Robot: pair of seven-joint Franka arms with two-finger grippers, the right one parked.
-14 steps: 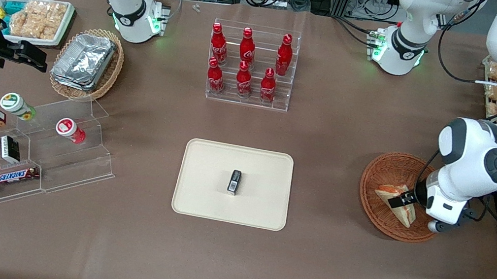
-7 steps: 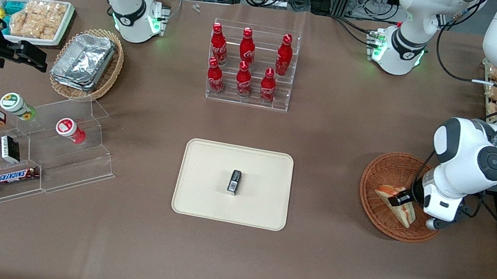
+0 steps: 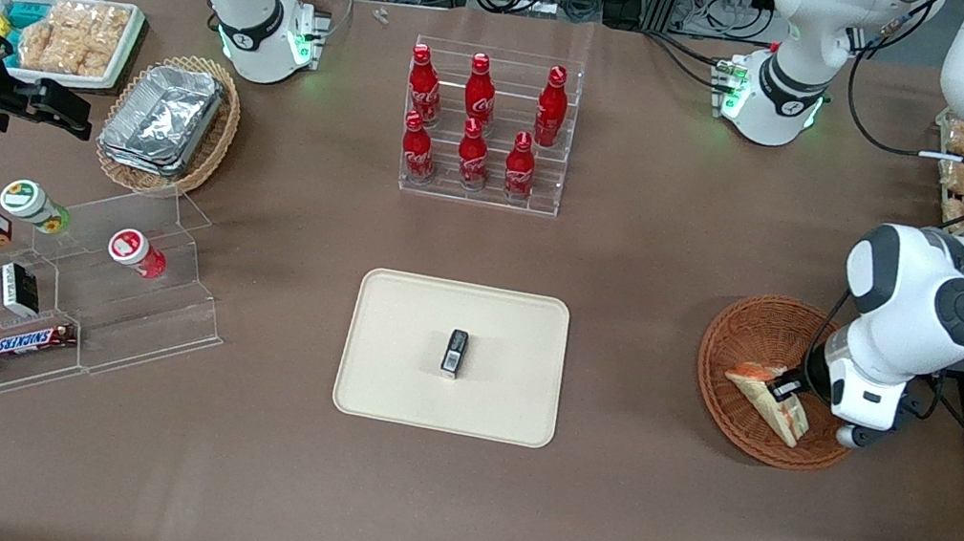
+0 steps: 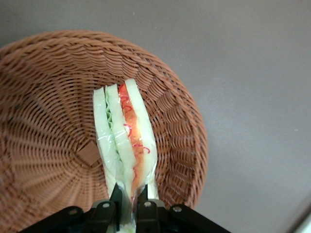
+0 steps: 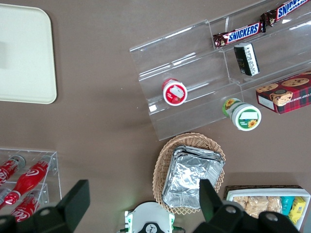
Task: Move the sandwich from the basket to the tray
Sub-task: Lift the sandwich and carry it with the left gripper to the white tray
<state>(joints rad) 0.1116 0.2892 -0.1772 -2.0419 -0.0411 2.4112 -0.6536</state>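
A: Looking at the grip, what worries you most?

B: How little it has hold of. The gripper [image 4: 129, 209] has its two fingers [image 4: 116, 200] pinching one narrow end of the sandwich [image 4: 125, 138], with most of the wedge sticking out past them over the basket [image 4: 58, 87]. The clear wrap looks slick, so I'd guess the sandwich could slide out once it is lifted.

A: Is it out of the basket yet?

B: No. From the front, the sandwich [image 3: 769, 393] is inside the basket [image 3: 748, 332], near the middle, standing on edge. Whether it rests on the weave or is just off it, I cannot tell.

A: So the rim is a hazard too.

B: I think so. Dragged sideways too low, the free end could catch the rim and twist out of the pinch, or pull the basket along.

A: And at the tray [image 3: 398, 373]?

B: It lies well apart from the basket, toward the parked arm's end. A small dark box [image 3: 455, 350] sits in its middle, so a careless drop could land the sandwich on that box.
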